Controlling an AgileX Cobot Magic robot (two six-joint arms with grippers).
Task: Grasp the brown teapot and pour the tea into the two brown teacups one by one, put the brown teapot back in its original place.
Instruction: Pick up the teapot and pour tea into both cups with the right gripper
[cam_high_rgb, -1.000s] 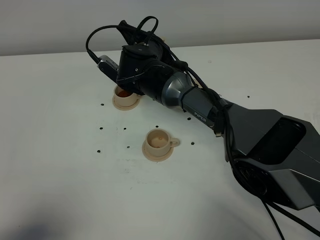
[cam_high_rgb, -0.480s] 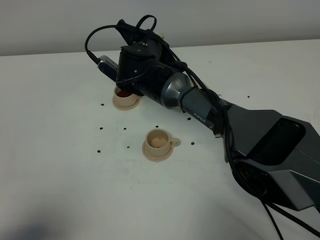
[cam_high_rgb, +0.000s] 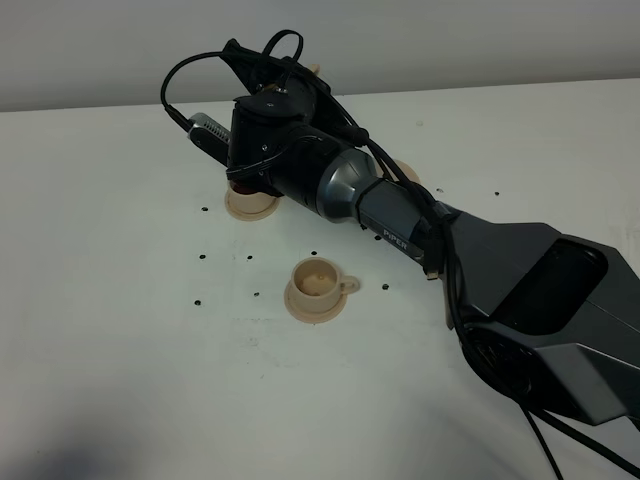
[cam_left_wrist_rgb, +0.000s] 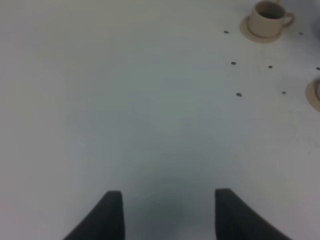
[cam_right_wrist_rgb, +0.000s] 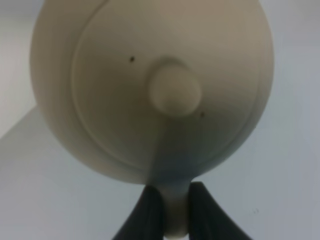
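My right gripper (cam_right_wrist_rgb: 172, 212) is shut on the loop handle of the brown teapot (cam_right_wrist_rgb: 150, 85), whose knobbed lid fills the right wrist view. In the high view the right arm (cam_high_rgb: 300, 160) reaches over the far teacup, hiding part of that cup and most of the teapot; the cup's front and saucer (cam_high_rgb: 248, 205) show. The left wrist view shows this far teacup (cam_left_wrist_rgb: 267, 17) with a dark inside. The near teacup (cam_high_rgb: 318, 285) stands on its saucer, apart from the arm. A bit of the wide saucer (cam_high_rgb: 405, 173) shows behind the arm. My left gripper (cam_left_wrist_rgb: 167, 215) is open over bare table.
The white table (cam_high_rgb: 120, 350) has small dark dots around the cups. The right arm's base and cables (cam_high_rgb: 540, 320) fill the lower right. The near cup's saucer edge (cam_left_wrist_rgb: 315, 95) shows in the left wrist view.
The right wrist has shifted a little left and turned with the teapot. It now covers more of the far cup, whose brown contents showed before. The left gripper's motion cannot be told.
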